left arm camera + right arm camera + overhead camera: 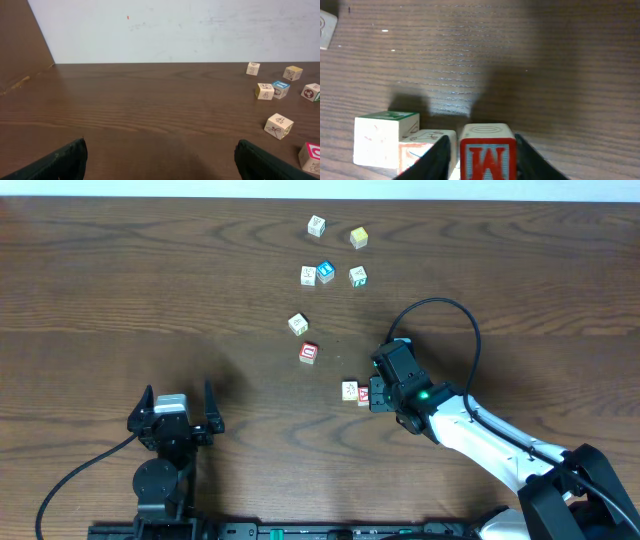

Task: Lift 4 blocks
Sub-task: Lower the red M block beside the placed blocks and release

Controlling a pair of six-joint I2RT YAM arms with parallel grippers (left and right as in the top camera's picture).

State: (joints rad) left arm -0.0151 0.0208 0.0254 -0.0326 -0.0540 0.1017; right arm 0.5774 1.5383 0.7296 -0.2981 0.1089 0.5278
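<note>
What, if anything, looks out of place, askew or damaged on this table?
Nothing is spilled or damaged. The blocks lie scattered, each turned its own way, none stacked. Only crowding stands out: the red W block sits between the right gripper's jaws, with a green-topped block and another block close beside it.

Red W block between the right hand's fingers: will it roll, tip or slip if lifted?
The red W block looks like a stiff, flat-faced wooden cube, so rolling or tipping seems unlikely. Its painted face looks smooth: it might slip. A close neighbouring block may get nudged.
</note>
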